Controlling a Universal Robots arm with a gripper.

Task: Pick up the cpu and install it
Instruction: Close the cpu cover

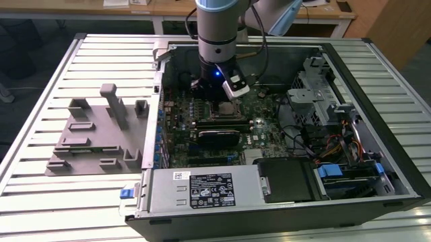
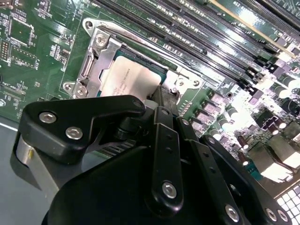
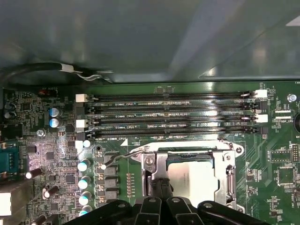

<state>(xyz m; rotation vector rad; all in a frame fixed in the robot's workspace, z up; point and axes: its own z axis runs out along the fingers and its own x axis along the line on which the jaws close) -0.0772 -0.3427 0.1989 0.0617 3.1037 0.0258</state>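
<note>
A: Where is the small, flat, square silvery-grey cpu [image 3: 192,180]?

B: Lying flat in the steel socket frame [image 3: 157,165] on the green motherboard [image 3: 276,157], inside the open computer case [image 1: 397,166].

A: And the black gripper [image 3: 161,183]?

B: Right above the socket, fingers [image 3: 157,190] drawn together on nothing, tips at the cpu's edge; whether they touch it cannot be told.

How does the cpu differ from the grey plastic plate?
The cpu sits in the socket frame on the motherboard inside the case; the grey plastic plate lies outside it on the slatted table, at the exterior view's left. The cpu is far smaller than the plate. The cpu's top is flat and silvery; the plate carries upright blocks. Both lie flat.
</note>
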